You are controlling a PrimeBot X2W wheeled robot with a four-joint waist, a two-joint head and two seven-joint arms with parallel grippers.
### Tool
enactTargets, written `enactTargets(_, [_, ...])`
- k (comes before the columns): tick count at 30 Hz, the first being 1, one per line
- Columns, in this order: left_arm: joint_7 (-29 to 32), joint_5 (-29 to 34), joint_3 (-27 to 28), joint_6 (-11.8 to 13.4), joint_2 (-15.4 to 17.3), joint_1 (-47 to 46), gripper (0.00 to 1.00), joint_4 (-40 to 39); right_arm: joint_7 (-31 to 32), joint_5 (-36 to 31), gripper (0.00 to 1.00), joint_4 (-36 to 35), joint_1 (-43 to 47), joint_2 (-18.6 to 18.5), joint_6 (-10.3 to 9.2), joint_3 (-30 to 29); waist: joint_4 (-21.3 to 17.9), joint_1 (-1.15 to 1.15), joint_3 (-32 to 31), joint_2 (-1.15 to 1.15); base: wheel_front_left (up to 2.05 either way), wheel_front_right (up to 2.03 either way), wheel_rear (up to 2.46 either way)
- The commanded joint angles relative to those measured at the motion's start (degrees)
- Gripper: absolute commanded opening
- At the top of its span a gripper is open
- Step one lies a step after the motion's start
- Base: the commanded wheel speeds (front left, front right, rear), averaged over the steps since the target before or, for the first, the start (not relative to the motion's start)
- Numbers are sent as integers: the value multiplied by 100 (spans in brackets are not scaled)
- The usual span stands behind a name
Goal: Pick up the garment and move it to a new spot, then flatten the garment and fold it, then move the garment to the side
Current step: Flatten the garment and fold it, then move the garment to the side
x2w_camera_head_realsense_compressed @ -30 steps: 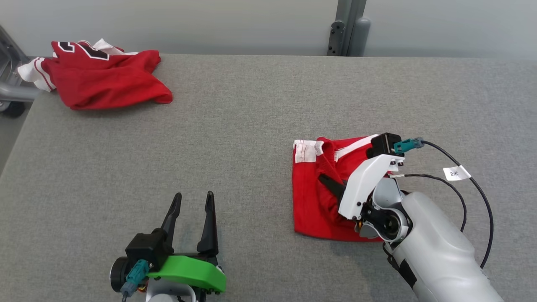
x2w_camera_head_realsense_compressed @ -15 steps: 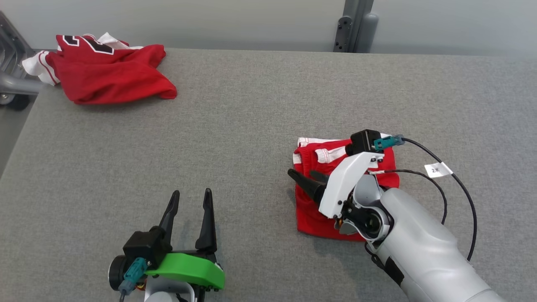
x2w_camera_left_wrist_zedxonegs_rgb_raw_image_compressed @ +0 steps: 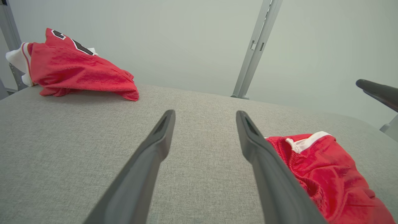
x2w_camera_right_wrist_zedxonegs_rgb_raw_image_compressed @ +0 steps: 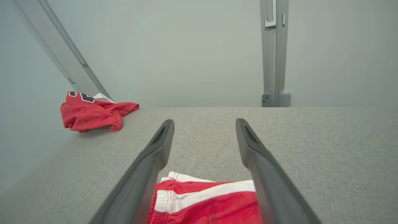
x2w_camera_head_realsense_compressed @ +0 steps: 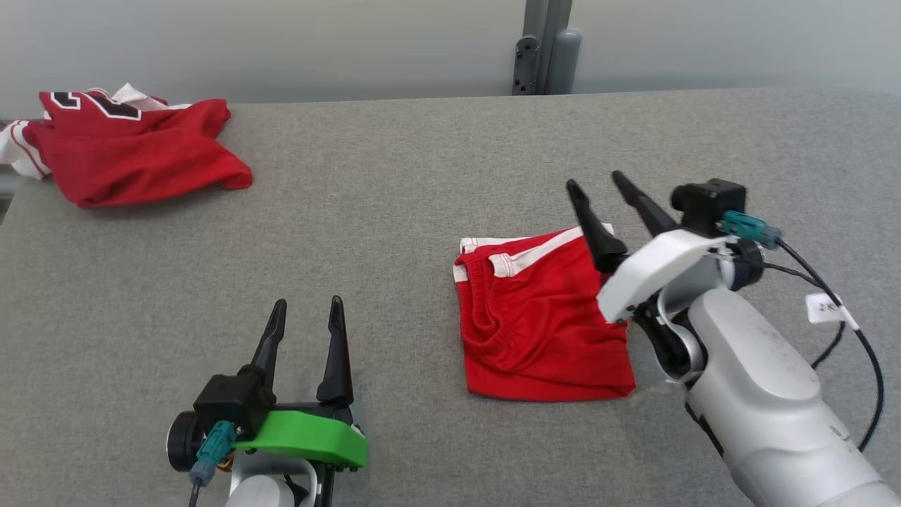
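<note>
The garment (x2w_camera_head_realsense_compressed: 542, 324) is a pair of red shorts with white stripes, folded into a rough square and lying flat right of centre on the grey table (x2w_camera_head_realsense_compressed: 422, 176). My right gripper (x2w_camera_head_realsense_compressed: 593, 180) is open and raised over the garment's far right corner, fingers pointing away, nothing between them. In the right wrist view the garment (x2w_camera_right_wrist_zedxonegs_rgb_raw_image_compressed: 205, 199) lies below the open right gripper (x2w_camera_right_wrist_zedxonegs_rgb_raw_image_compressed: 204, 122). My left gripper (x2w_camera_head_realsense_compressed: 308, 303) stands open and empty near the front edge, left of the garment. The left wrist view has the garment (x2w_camera_left_wrist_zedxonegs_rgb_raw_image_compressed: 326, 168) beside the right finger of the left gripper (x2w_camera_left_wrist_zedxonegs_rgb_raw_image_compressed: 205, 113).
A crumpled red jersey (x2w_camera_head_realsense_compressed: 134, 155) with white trim and black lettering lies at the table's far left corner, also seen as the jersey (x2w_camera_left_wrist_zedxonegs_rgb_raw_image_compressed: 77, 71) and jersey (x2w_camera_right_wrist_zedxonegs_rgb_raw_image_compressed: 93, 115). A grey post (x2w_camera_head_realsense_compressed: 542, 49) stands behind the table's back edge.
My right gripper has opened, let go of the garment and lifted away toward the back right. The garment now lies uncovered. The head camera has shifted. The left gripper has moved slightly.
</note>
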Motion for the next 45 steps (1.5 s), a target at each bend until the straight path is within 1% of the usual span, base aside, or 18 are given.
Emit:
enactTargets(1, [-4,84,41,-5,10,-65,100,-19,-213,-216,100,-89,196,-47,2,-208,-161,0,-92,0,0,0,0])
enactTargets(4, [-4,132,76,-4,10,-46,100,-27,-483,-700,100,-355,511,-110,2,-688,-261,0,-139,0,0,0,0])
enactTargets(5, [-4,131,88,-1,10,-23,100,-31,-547,-881,100,-516,710,-106,2,-930,-294,0,-157,0,0,0,0])
enactTargets(10, [-4,189,193,-30,11,138,100,-43,-648,-1436,100,-1378,1575,26,2,-1639,-389,0,-216,0,0,0,0])
enactTargets(13, [-4,229,307,-23,18,236,100,-80,-663,-1620,100,-1876,2074,152,2,-1892,-426,0,-235,0,0,0,0])
enactTargets(16, [-4,254,433,-18,20,390,100,-140,-662,-1736,100,-2298,2471,266,2,-2023,-451,0,-250,0,0,0,0])
enactTargets(19, [-4,283,547,-7,22,539,100,-220,-664,-1760,100,-2548,2746,369,2,-2096,-474,0,-266,0,0,0,0])
enactTargets(28, [-3,264,671,-57,16,753,100,-241,-667,-1907,100,-2726,3016,473,2,-2200,-438,0,-373,0,0,0,0])
enactTargets(45, [-3,238,582,-9,11,756,100,-230,-668,-1782,100,-2534,3024,478,2,-2141,-339,0,-447,0,0,0,0])
